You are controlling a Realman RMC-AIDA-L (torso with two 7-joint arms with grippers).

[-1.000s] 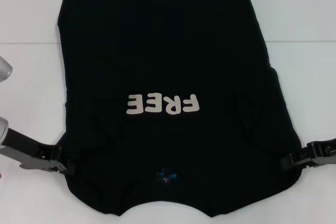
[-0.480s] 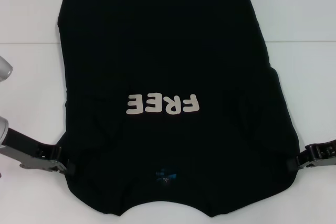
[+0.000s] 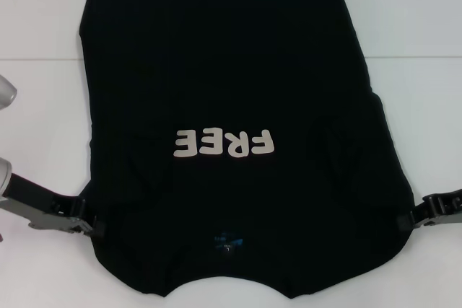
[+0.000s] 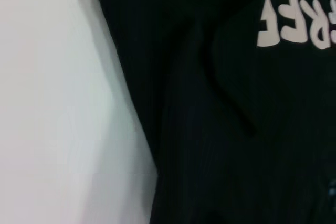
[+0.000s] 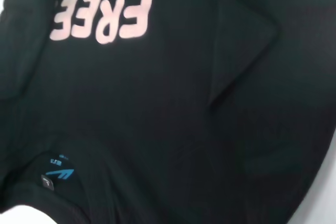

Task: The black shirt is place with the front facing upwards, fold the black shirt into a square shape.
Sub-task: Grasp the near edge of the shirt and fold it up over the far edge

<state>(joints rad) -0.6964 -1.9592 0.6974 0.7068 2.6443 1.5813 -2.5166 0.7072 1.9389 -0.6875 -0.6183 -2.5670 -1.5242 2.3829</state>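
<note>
Both sleeves of the black shirt (image 3: 231, 142) are judged folded in, lengthwise folds left; left claw (image 3: 92, 227) at eight o'clock hem and right claw (image 3: 406, 223) at four o'clock, grip state cannot be told.

The black shirt (image 5: 173, 129) filled nearly the whole right wrist view, lying flat below the camera. Its cream "FREE" lettering (image 5: 102, 18) read upside down across the cloth. A folded-in sleeve (image 5: 241, 51) lay over the body, its edge forming an angled crease. A small blue mark (image 5: 59, 172) sat beside the neckline, where a sliver of pale table (image 5: 21, 216) showed.
</note>
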